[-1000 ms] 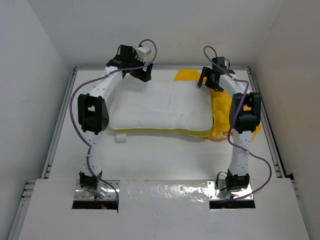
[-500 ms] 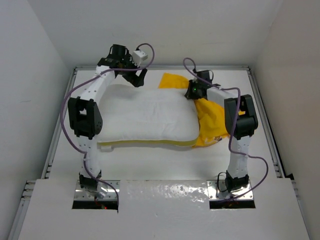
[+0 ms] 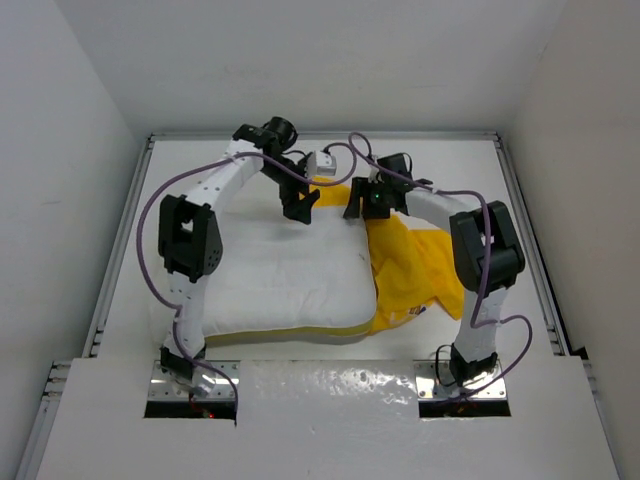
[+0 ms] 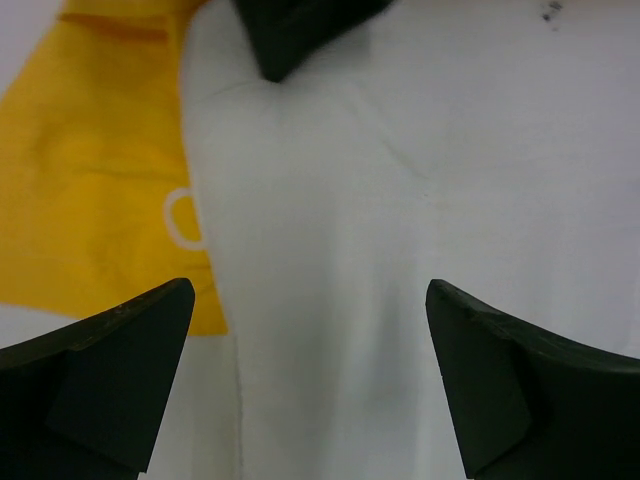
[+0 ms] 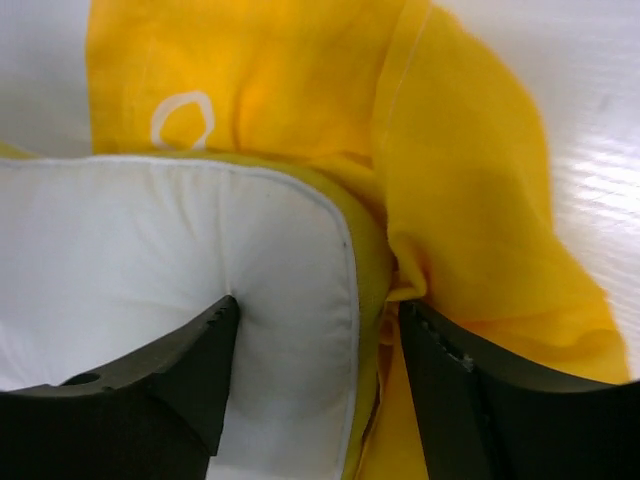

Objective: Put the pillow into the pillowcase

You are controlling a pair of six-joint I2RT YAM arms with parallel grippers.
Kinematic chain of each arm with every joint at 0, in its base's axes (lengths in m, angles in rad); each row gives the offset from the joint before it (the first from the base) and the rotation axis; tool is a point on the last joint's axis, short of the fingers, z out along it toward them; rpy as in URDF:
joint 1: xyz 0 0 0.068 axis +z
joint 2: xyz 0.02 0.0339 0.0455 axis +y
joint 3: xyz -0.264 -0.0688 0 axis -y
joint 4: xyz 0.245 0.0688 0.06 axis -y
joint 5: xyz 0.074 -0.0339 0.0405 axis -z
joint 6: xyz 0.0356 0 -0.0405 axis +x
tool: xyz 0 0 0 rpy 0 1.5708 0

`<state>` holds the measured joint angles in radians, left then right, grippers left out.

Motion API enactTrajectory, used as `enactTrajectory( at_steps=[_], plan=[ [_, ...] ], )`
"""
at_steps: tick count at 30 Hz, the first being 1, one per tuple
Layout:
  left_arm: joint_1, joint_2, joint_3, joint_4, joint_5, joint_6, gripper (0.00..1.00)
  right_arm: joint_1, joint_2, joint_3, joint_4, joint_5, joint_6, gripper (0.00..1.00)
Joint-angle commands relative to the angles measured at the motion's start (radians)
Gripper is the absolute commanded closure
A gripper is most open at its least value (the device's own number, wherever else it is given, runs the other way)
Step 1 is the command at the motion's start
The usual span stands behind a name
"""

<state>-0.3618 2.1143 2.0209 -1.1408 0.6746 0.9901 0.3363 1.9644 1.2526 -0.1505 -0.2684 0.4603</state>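
The white pillow (image 3: 280,275) lies at the table's middle-left, a yellow band along its near edge. Bunched against its right side is the yellow pillowcase (image 3: 410,265). Over the pillow's far edge, my left gripper (image 3: 300,207) hangs open with nothing between its fingers; below it the left wrist view shows white pillow (image 4: 400,200) and yellow pillowcase (image 4: 90,180). My right gripper (image 3: 356,204) sits at the pillow's far right corner. In the right wrist view that gripper (image 5: 318,310) straddles the pillow (image 5: 150,260): one finger dents the white top, the other presses the pillowcase (image 5: 470,200) beside the yellow band.
The white table (image 3: 450,160) has raised metal rails on the left (image 3: 120,250) and right (image 3: 535,250), with white walls behind and beside it. Purple cables loop off both arms. A black tip (image 4: 300,30), probably the other gripper, shows at the top of the left wrist view.
The pillow has slid toward the near left and turned. Both grippers have come together at its far edge. The right gripper has stayed at the pillow's corner.
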Motion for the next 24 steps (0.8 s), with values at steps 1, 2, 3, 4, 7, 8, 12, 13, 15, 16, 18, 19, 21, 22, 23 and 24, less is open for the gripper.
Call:
enactTrajectory(
  at_steps=[1, 2, 3, 4, 7, 8, 12, 13, 15, 16, 18, 19, 21, 22, 23, 24],
  plan=[
    [0.006, 0.09, 0.053, -0.151, 0.132, 0.142, 0.0, -0.014, -0.073, 0.096, -0.098, 0.089, 0.017, 0.39],
    [-0.003, 0.11, 0.067, -0.174, 0.144, 0.147, 0.0, -0.026, -0.079, 0.105, -0.1, 0.104, 0.034, 0.41],
    [-0.009, 0.128, 0.065, -0.174, 0.149, 0.14, 0.0, -0.031, -0.081, 0.114, -0.103, 0.121, 0.05, 0.43],
    [-0.02, 0.131, 0.043, -0.171, 0.138, 0.15, 0.0, -0.034, -0.081, 0.119, -0.103, 0.142, 0.079, 0.46],
    [-0.057, 0.13, -0.043, -0.055, 0.083, 0.075, 0.0, -0.037, -0.049, 0.145, -0.121, 0.222, 0.115, 0.63],
    [-0.055, 0.13, -0.063, -0.004, 0.068, 0.03, 0.0, -0.037, -0.015, 0.162, -0.135, 0.247, 0.123, 0.69],
    [-0.048, 0.136, -0.094, 0.156, 0.003, -0.07, 0.08, -0.036, 0.051, 0.215, -0.162, 0.29, 0.132, 0.69],
    [-0.046, 0.138, -0.091, 0.147, 0.006, -0.058, 0.17, -0.036, 0.059, 0.217, -0.152, 0.281, 0.127, 0.67],
    [-0.046, 0.138, -0.08, 0.078, 0.025, -0.015, 0.46, -0.029, 0.08, 0.22, -0.138, 0.273, 0.121, 0.6],
    [-0.046, 0.136, -0.079, 0.053, 0.045, 0.031, 0.54, -0.026, 0.086, 0.222, -0.12, 0.274, 0.121, 0.58],
    [-0.046, 0.134, -0.086, 0.017, 0.063, 0.045, 0.71, -0.025, 0.115, 0.231, -0.095, 0.273, 0.136, 0.53],
    [-0.046, 0.133, -0.093, 0.022, 0.063, 0.035, 0.78, -0.025, 0.129, 0.241, -0.092, 0.261, 0.136, 0.53],
    [-0.046, 0.131, -0.109, 0.061, 0.062, 0.006, 0.97, -0.025, 0.169, 0.298, -0.106, 0.238, 0.14, 0.55],
    [-0.046, 0.13, -0.111, 0.076, 0.062, -0.029, 1.0, -0.025, 0.201, 0.315, -0.128, 0.226, 0.143, 0.59],
    [-0.046, 0.13, -0.111, 0.094, 0.062, -0.04, 1.0, -0.025, 0.214, 0.329, -0.133, 0.224, 0.146, 0.62],
    [-0.046, 0.128, -0.11, 0.101, 0.065, -0.05, 1.0, -0.025, 0.221, 0.324, -0.133, 0.224, 0.152, 0.67]
  ],
)
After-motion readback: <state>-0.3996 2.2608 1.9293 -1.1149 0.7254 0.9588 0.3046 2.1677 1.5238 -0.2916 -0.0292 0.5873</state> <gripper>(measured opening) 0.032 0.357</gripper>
